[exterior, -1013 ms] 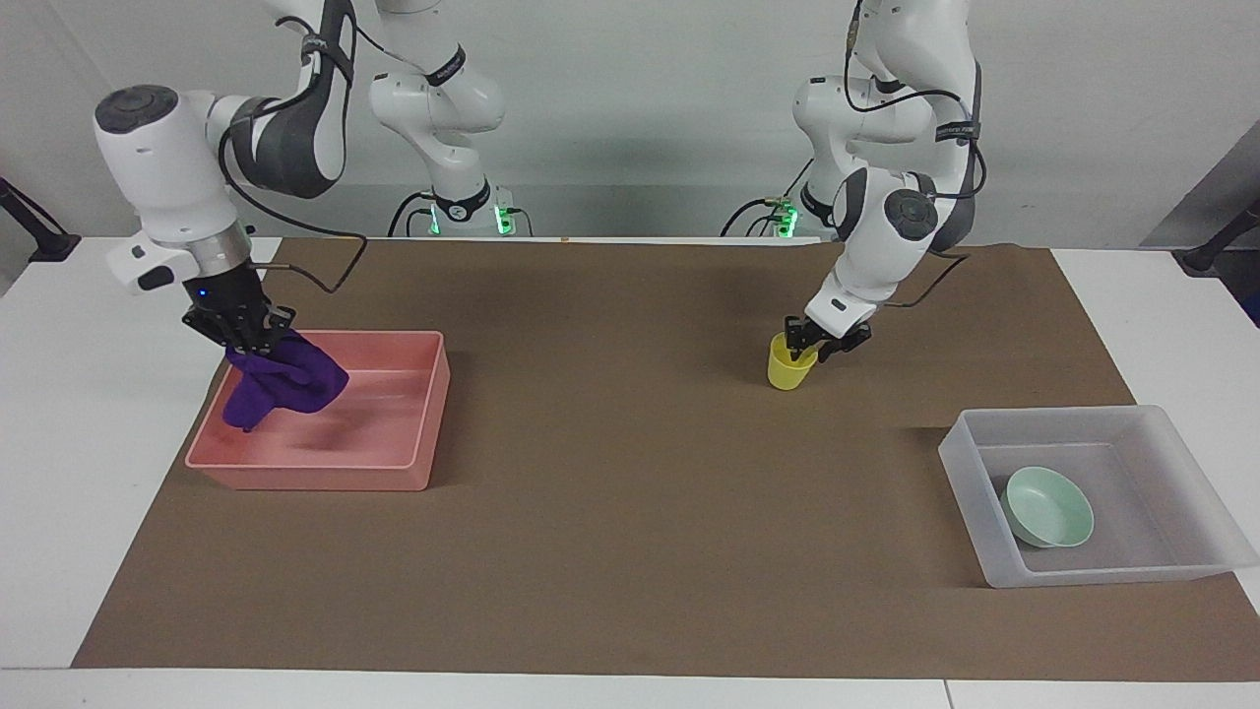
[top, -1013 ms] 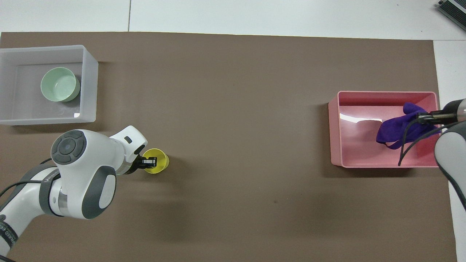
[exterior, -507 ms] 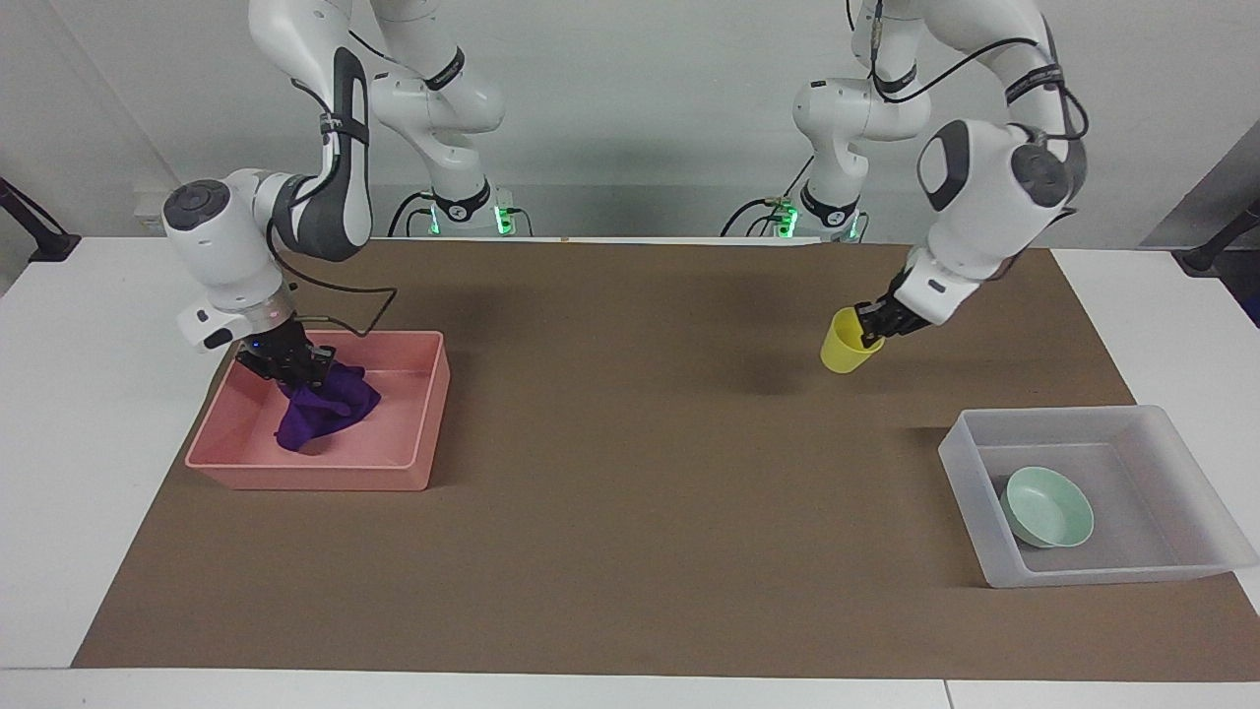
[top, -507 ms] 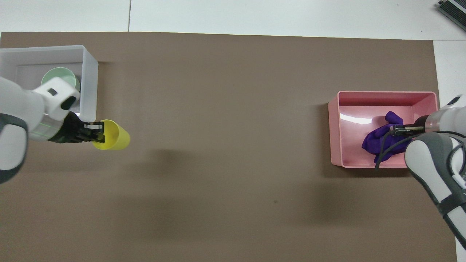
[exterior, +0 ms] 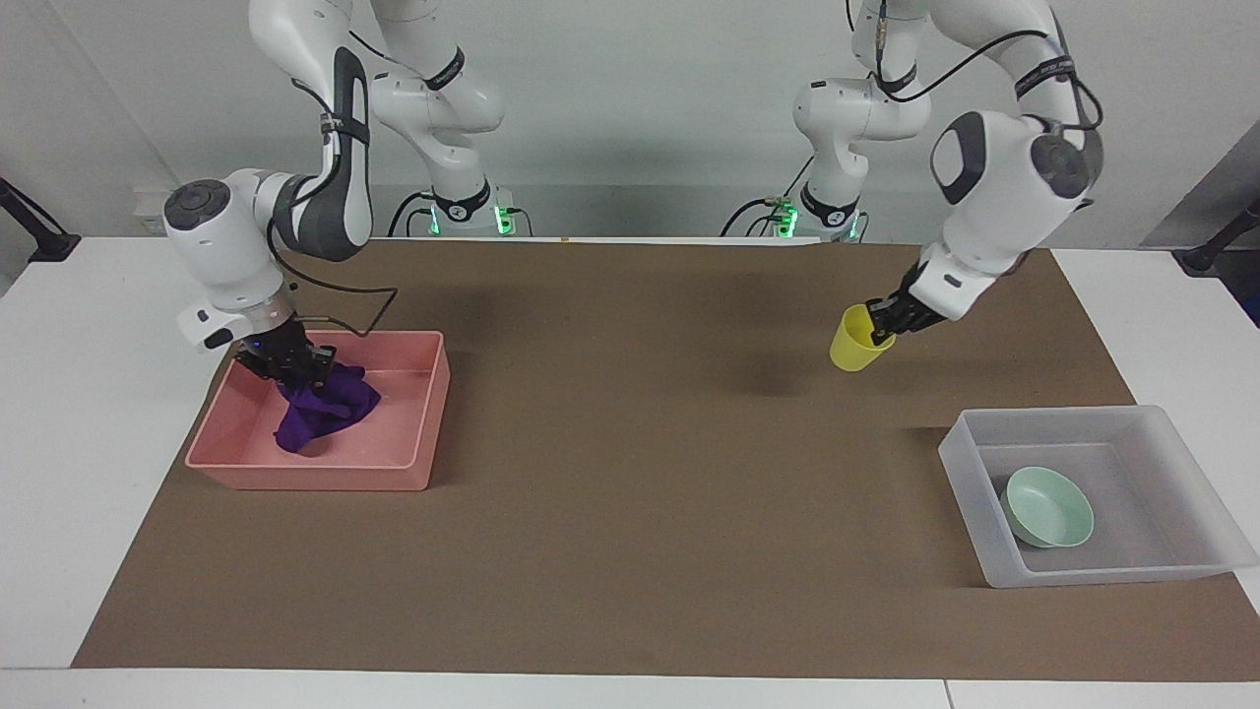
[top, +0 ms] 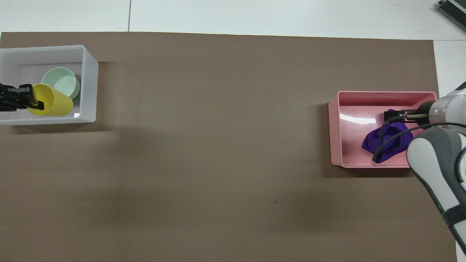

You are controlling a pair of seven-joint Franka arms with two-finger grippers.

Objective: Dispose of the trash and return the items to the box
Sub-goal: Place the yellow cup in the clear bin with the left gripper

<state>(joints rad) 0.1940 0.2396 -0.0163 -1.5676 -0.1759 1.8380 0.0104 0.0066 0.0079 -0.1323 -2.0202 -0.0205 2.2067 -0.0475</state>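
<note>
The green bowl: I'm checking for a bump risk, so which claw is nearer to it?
Left. The left claw, holding the yellow cup, is over the bowl's box; the right claw is at the cloth in the pink tray.

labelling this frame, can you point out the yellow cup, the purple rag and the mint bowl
yellow cup [exterior: 854, 347]: facing view, on its side wall below the rim.
purple rag [exterior: 325, 409]: facing view, on the bunched middle, inside the pink tray.
mint bowl [exterior: 1049, 507]: facing view, on its inner hollow, inside the translucent box.

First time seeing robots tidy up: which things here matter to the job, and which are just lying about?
Job: purple cloth under the right hand, pink tray, yellow cup in the left hand, green bowl, clear box.
Just there: brown mat, white table.
</note>
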